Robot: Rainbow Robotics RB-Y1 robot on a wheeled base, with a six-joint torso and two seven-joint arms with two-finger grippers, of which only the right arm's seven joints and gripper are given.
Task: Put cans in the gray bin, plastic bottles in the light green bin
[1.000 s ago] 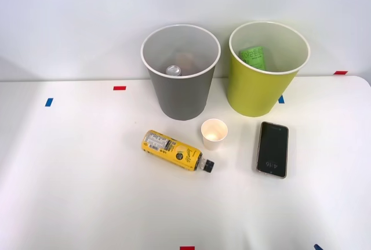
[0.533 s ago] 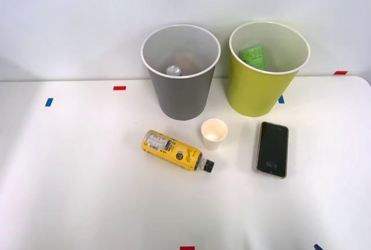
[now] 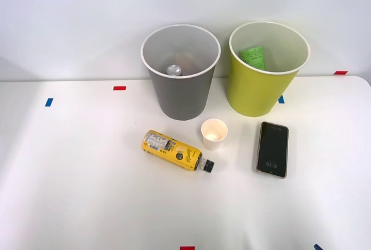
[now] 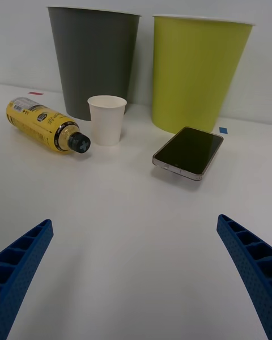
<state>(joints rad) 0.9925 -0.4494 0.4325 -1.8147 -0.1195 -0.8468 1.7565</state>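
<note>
nothing has moved: yellow bottle [image 3: 173,149] lies beside paper cup [image 3: 214,133].

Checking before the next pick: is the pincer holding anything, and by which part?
Nothing is held. The right pincer is open, its blue fingers apart over bare table. The bottle lies untouched beside the cup.

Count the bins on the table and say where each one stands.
2. The gray bin stands at the back of the table, behind the paper cup. The light green bin stands beside it, behind the phone.
</note>
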